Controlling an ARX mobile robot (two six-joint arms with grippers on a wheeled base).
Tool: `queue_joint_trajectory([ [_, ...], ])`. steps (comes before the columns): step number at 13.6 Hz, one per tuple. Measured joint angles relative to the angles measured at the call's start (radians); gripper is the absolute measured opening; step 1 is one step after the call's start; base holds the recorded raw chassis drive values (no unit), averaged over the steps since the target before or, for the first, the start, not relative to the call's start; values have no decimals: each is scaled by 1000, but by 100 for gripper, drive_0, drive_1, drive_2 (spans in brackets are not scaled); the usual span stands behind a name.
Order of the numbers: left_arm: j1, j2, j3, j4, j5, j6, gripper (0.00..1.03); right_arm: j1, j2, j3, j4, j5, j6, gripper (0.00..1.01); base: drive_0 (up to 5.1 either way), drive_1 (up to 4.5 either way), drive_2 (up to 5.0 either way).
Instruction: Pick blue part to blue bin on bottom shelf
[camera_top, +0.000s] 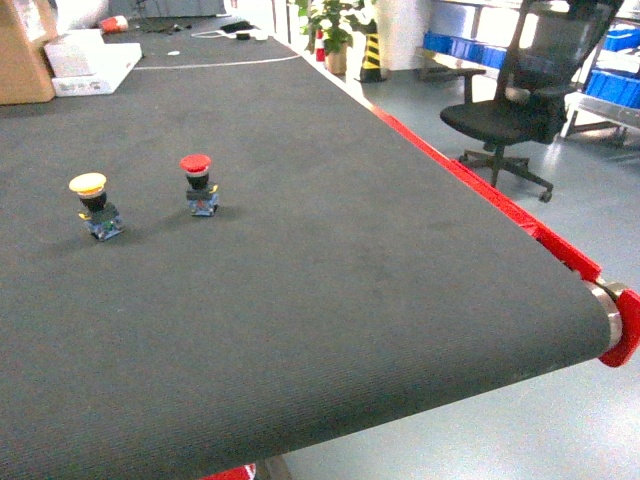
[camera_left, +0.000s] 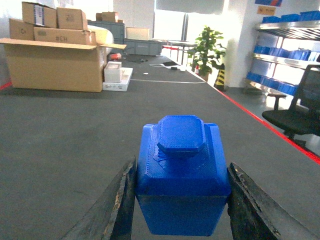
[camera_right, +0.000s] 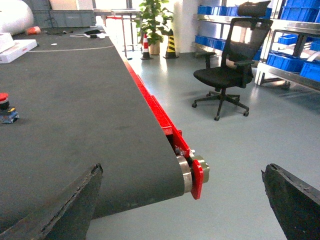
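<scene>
Red-capped button (camera_top: 198, 183) and yellow-capped button (camera_top: 95, 206) stand apart on the dark belt (camera_top: 330, 260).

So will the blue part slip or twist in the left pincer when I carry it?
Probably stays put: the blue part looks rigid, with flat sides against both fingers. Its layered printed surface should grip. It is likely light, being plastic.

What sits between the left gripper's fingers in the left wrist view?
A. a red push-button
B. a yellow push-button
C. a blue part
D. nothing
C: the blue part fills the gap of the left gripper, with both dark fingers against its sides above the black belt.
</scene>
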Motion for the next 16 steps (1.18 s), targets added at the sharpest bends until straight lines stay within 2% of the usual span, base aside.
queue_joint_trajectory([
  [16,0,0,0,0,0,0,42,0,0,0,0,0,0,98,-161,-161,-161],
])
